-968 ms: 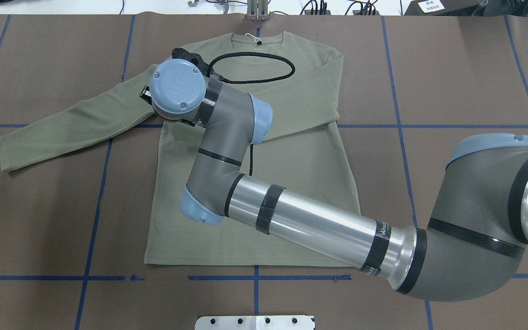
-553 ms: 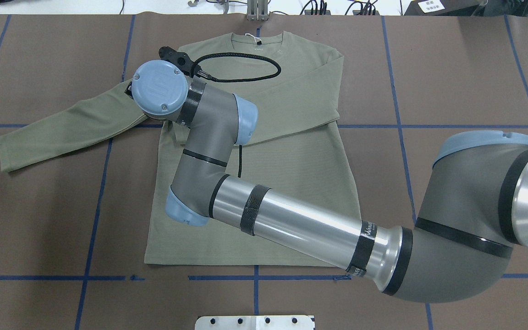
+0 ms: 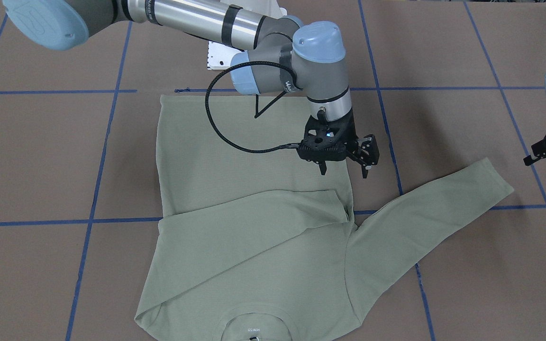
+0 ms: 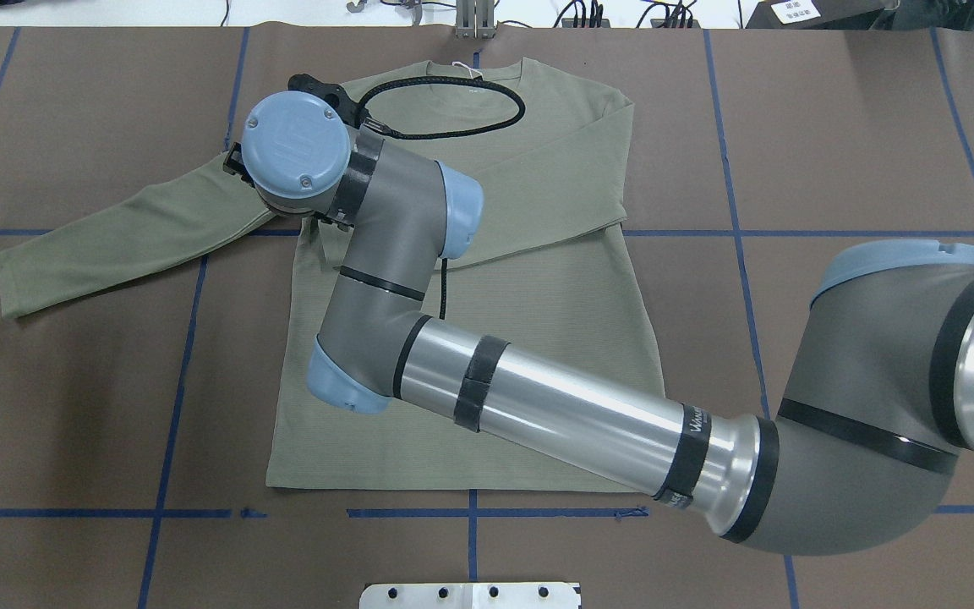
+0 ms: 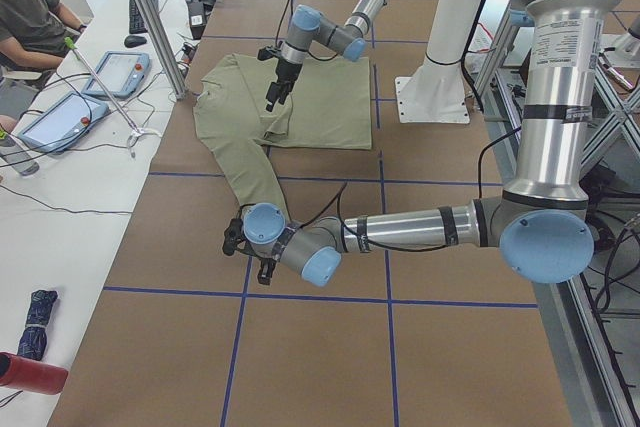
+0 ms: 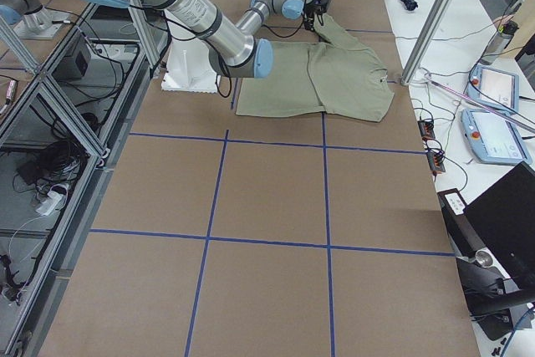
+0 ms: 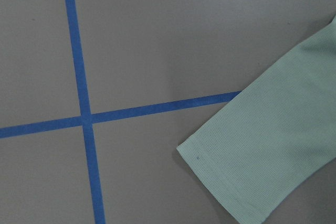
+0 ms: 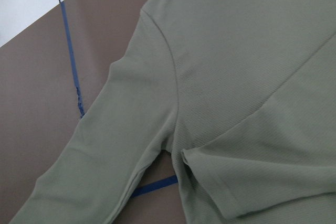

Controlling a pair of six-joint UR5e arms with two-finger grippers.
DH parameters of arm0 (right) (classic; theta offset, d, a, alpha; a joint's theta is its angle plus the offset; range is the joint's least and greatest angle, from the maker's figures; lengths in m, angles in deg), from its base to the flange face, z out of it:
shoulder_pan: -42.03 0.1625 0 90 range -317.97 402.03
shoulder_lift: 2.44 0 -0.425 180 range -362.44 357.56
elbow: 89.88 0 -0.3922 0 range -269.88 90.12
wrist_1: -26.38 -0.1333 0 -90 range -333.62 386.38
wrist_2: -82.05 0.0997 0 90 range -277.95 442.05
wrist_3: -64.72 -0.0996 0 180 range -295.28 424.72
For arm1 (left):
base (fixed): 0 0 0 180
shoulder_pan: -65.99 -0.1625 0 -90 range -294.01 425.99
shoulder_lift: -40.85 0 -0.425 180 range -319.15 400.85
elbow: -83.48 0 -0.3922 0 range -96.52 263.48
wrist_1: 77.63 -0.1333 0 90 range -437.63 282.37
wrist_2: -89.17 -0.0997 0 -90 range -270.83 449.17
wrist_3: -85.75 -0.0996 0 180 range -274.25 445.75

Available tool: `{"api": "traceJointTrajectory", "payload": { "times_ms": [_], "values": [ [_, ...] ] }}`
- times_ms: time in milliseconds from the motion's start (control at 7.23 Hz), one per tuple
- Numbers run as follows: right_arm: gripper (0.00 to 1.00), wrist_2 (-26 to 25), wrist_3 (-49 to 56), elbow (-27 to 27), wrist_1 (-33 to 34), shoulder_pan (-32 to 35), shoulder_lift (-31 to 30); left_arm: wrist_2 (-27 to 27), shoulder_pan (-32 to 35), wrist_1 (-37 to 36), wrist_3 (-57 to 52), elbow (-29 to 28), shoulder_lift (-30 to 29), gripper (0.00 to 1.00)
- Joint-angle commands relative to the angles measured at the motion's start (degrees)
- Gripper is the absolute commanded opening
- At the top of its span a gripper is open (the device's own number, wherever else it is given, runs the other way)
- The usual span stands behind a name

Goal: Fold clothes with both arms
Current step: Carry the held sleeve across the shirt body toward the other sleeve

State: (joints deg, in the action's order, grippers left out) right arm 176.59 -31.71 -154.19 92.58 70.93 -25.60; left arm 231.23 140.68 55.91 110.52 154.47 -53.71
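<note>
The pale green shirt (image 4: 538,338) lies flat on the brown table, collar at the far edge. One sleeve is folded across the chest (image 3: 254,222). The other sleeve (image 4: 115,237) stretches out toward the robot's left. My right arm (image 4: 555,414) reaches across the shirt. Its gripper (image 3: 344,170) hangs open and empty well above the shirt's side near that sleeve's armpit; in the overhead view the wrist cap hides it. My left gripper (image 3: 543,163) hovers open beside the outstretched sleeve's cuff (image 7: 262,166), touching nothing.
Blue tape lines (image 4: 174,355) grid the table. The white base plate (image 4: 470,595) sits at the near edge. An operators' desk with tablets (image 5: 60,112) and a seated person (image 5: 30,7) runs along the far side, behind metal posts (image 5: 150,17).
My right wrist has risen slightly and its gripper has opened. The shirt has not shifted.
</note>
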Motion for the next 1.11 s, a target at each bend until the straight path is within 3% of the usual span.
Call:
{"api": "traceJointTrajectory", "payload": {
  "times_ms": [0,277,968],
  "values": [
    [1.00,0.82,0.01,-17.01,3.84,0.80,-12.55,-0.11,-1.83,1.98,1.69,-5.07,-3.25,0.88],
    [1.00,0.74,-0.07,-22.69,4.02,0.90,-17.70,-0.11,-3.05,1.98,1.60,-7.26,-5.27,0.76],
    [1.00,0.38,-0.16,-22.79,3.93,0.81,-18.15,-1.96,-5.08,2.07,1.69,-8.15,-6.16,0.68]
  ]
}}
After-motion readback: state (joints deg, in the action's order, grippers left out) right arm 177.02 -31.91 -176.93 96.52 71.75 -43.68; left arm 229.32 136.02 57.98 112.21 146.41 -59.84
